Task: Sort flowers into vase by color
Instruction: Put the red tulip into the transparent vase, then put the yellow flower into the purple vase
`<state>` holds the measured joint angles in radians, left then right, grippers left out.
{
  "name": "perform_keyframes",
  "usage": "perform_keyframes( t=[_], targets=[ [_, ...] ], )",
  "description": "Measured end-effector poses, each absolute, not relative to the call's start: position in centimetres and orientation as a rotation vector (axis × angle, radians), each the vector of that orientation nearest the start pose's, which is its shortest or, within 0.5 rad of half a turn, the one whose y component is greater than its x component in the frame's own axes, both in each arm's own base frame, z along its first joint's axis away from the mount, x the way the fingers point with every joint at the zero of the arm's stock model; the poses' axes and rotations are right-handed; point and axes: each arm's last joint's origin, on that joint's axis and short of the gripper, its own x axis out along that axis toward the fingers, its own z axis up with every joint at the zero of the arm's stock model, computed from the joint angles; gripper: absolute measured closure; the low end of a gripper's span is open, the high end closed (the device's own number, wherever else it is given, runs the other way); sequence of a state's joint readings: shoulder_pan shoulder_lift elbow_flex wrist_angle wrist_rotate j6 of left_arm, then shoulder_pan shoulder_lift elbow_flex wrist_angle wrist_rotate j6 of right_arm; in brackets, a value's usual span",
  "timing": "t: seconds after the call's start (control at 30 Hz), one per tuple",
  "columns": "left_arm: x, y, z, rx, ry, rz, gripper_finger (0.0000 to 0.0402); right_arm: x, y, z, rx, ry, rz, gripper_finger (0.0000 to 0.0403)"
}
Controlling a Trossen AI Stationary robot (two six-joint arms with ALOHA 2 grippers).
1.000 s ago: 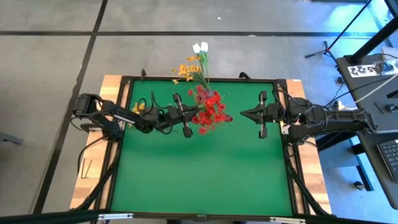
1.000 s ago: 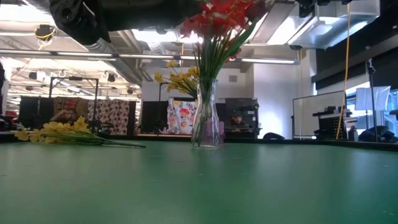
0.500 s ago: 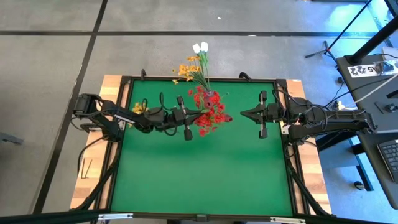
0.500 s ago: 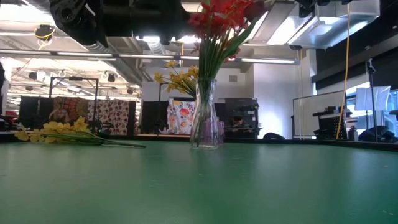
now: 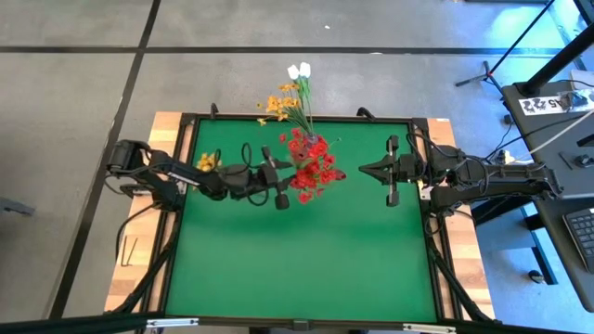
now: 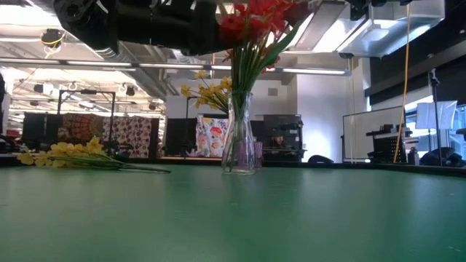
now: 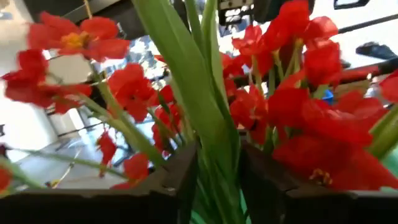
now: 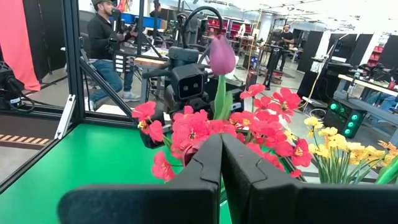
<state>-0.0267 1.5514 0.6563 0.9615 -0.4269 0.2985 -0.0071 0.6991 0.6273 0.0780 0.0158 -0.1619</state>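
A: Vases? 2 on the green table (image 5: pixel 306 250), 1 clear glass and 1 purple.
B: Flower groups?
A: 1 red bunch (image 5: pixel 313 165) in the clear vase, 1 yellow-orange spray (image 5: pixel 283 102), 2 white tulip buds (image 5: pixel 299 70), 2 dark pink buds (image 8: pixel 222 55), 1 loose yellow bunch (image 6: pixel 65 154) lying on the table.
B: Arms?
A: 2, so 2 grippers: left gripper (image 5: pixel 280 176), right gripper (image 5: pixel 365 170).

A green table mat (image 5: pixel 297 250) in a black frame sits on a wooden base (image 5: pixel 163 130) over a grey concrete floor (image 5: pixel 83 139), with a seated person (image 8: pixel 106 46) and a red panel (image 8: pixel 38 40) in the workshop behind.
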Motion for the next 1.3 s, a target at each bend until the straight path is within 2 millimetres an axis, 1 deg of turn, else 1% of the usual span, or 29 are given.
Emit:
perform_keyframes(
  t=[0.2, 0.43, 0.53, 0.67, 0.83, 0.97, 1.07, 1.13, 1.23, 1.3],
  targets=[
    [30.1, -0.3, 22.9, 0.269, 0.038, 0.439, 0.0240, 16.3, -0.2, 31.6, -0.162, -0.005, -0.023, 0.0393],
    [28.1, -1.3, 24.3, 0.242, 0.125, 0.521, 0.0172, 16.3, -0.2, 31.6, -0.162, -0.006, -0.023, 0.0393],
    [27.2, -1.7, 24.6, 0.219, 0.171, 0.555, 0.0152, 16.3, -0.2, 31.6, -0.162, -0.006, -0.023, 0.0393],
    [25.9, -2.2, 24.4, 0.140, 0.243, 0.595, 0.0140, 16.3, -0.2, 31.6, -0.162, -0.006, -0.023, 0.0393],
    [24.2, -2.6, 24.4, -0.042, 0.261, 0.674, 0.0138, 16.3, -0.2, 31.6, -0.157, -0.006, -0.023, 0.0393],
    [23.3, -2.8, 24.3, -0.283, 0.227, 0.702, 0.0138, 16.3, -0.2, 31.6, -0.156, -0.006, -0.023, 0.0393],
    [22.5, -3.1, 23.0, -0.410, 0.318, 0.717, 0.0138, 16.3, -0.2, 31.6, -0.156, -0.006, -0.023, 0.0393],
    [21.7, -3.0, 21.9, -0.497, 0.405, 0.761, 0.0138, 16.3, -0.2, 31.6, -0.155, -0.005, -0.023, 0.0393],
    [19.9, -2.7, 20.4, -0.638, 0.546, 0.894, 0.0138, 16.3, -0.2, 31.6, -0.155, -0.004, -0.023, 0.0393],
    [18.8, -2.6, 19.7, -0.747, 0.619, 0.986, 0.0138, 16.3, -0.2, 31.6, -0.155, -0.004, -0.023, 0.0393]
  ],
)
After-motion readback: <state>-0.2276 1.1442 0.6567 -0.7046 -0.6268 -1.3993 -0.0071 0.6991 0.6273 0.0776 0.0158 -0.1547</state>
